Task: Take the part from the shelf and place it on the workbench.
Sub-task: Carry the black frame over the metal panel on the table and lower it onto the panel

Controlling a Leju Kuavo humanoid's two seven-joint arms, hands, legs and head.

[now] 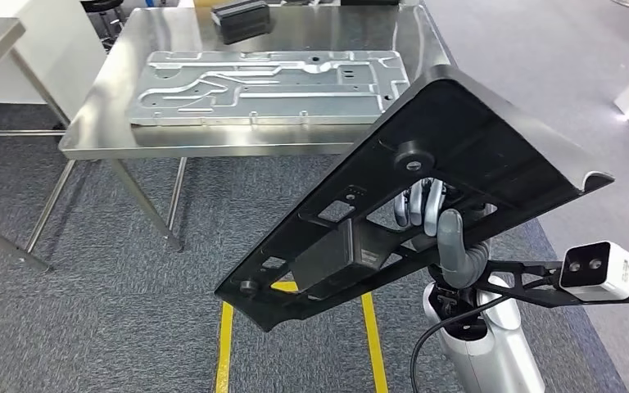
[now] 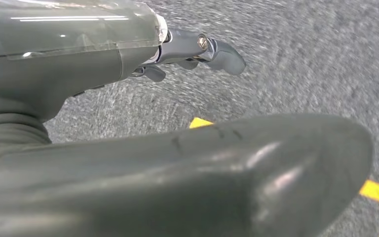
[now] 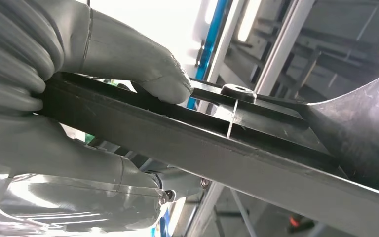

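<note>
One gap is what my coming move turns on: the stretch of carpet between the part I carry and the workbench [image 1: 115, 143], which stands far and to the left of me, with its near edge running left to right. Lying on it is a big silver plate [image 1: 266, 86], its long axis running left to right too, and behind that at the far edge a small dark block [image 1: 242, 18].

The black part [image 1: 450, 164] is near me and to the right, off the bench entirely, held up over the floor. Its long axis slants from near-left to far-right, one wide end raised toward the right and the narrow end dipping near the yellow floor lines [image 1: 225, 348]. In my judgement I must go forward and left to bring it over the bench.

My right hand [image 1: 442, 233] is under the part, holding it; in the right wrist view my thumb [image 3: 163, 74] presses on one face of a flat bar and the other fingers clamp beneath.

My left hand [image 2: 197, 49] hangs over carpet, holding nothing, with its fingers apart.
</note>
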